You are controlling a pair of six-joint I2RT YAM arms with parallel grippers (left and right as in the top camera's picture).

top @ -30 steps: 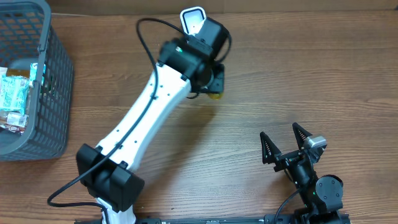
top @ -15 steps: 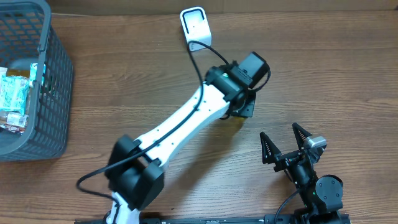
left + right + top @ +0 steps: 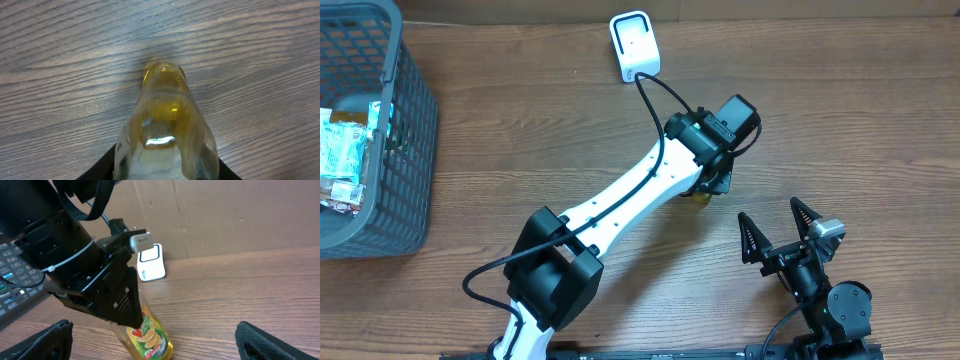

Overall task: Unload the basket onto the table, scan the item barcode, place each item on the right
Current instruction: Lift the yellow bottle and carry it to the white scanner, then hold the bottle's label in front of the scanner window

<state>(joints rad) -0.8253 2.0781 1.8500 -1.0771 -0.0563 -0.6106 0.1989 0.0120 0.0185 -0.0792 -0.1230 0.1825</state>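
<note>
A clear bottle of yellow juice point(image 3: 165, 120) with a citrus label point(image 3: 149, 336) is held tilted in my left gripper point(image 3: 712, 182), which is shut on it. Only a yellow sliver of the bottle point(image 3: 697, 197) shows under the wrist in the overhead view. Its far end is close to the wood; I cannot tell whether it touches. The white barcode scanner point(image 3: 634, 45) stands at the table's far edge, well behind the bottle, and shows in the right wrist view as well point(image 3: 151, 262). My right gripper point(image 3: 770, 212) stands open near the front edge, just right of the bottle, holding nothing.
A grey mesh basket point(image 3: 410, 120) stands at the far left with several wrapped packets point(image 3: 340, 150) inside. A brown cardboard wall point(image 3: 225, 215) rises behind the scanner. The left arm point(image 3: 620, 215) lies diagonally across the table's middle.
The left arm has swung the bottle away from the scanner, rightward and toward the front. In the last half second it moved only slightly. The right arm has stayed put.
</note>
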